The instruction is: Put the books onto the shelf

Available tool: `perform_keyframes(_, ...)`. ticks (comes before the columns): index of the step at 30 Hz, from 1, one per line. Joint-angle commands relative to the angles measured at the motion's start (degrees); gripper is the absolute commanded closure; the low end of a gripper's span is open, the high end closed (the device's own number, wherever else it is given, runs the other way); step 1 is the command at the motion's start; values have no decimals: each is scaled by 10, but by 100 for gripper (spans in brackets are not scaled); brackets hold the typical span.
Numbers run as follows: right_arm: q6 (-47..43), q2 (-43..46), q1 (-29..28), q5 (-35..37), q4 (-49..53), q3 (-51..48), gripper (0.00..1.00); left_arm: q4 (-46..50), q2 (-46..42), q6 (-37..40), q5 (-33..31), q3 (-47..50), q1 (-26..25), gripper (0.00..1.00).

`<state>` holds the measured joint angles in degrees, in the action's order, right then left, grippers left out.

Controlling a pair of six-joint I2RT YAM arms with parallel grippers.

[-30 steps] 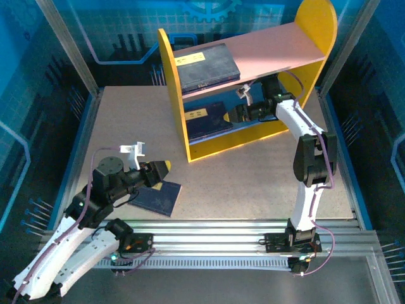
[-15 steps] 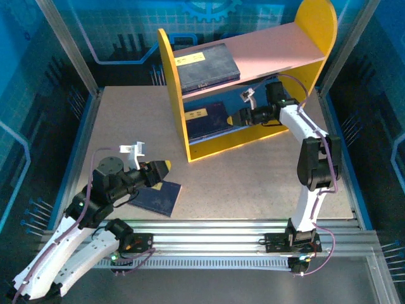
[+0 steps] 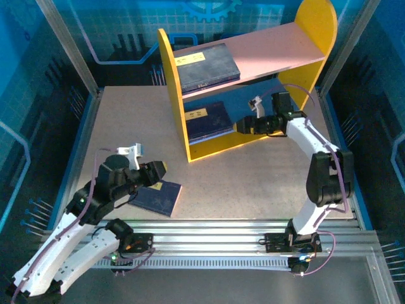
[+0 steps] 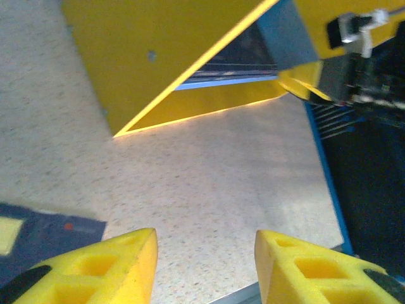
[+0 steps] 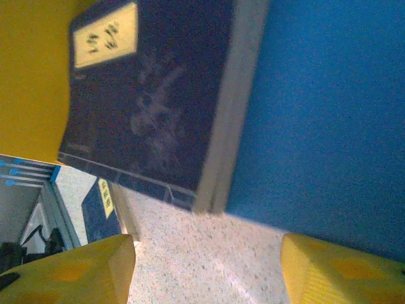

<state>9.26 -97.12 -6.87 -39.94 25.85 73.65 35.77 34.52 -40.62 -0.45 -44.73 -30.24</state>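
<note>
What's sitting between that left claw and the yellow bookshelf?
Nothing. In the left wrist view the table is bare and speckled all the way from the open left gripper to the shelf, at its yellow side panel.

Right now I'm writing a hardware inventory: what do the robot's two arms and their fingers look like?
The left arm and right arm both have white shells with black joints, and a purple cable runs along each. The fingers are yellow blocks with moulded recesses.
</note>
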Motion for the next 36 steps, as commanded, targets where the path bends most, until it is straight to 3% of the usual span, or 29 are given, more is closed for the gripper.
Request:
perform_keyframes(1, 37, 52, 2, 85, -4, -39, 37, 64, 19, -27, -53, -13, -1, 56)
perform_keyframes(10, 55, 151, -35, 131, -9, -139, 36, 78, 49, -91, -119, 52, 19, 52)
perform_keyframes(19, 96, 203, -151, 161, -16, -209, 35, 54, 62, -131, -144, 109, 55, 47)
perform_keyframes(30, 174, 166, -309, 200, -114, -246, 36, 30, 99, -97, -98, 123, 135, 46)
perform_keyframes(36, 188, 111, -359, 203, -141, -236, 36, 20, 102, -100, -82, 151, 175, 46)
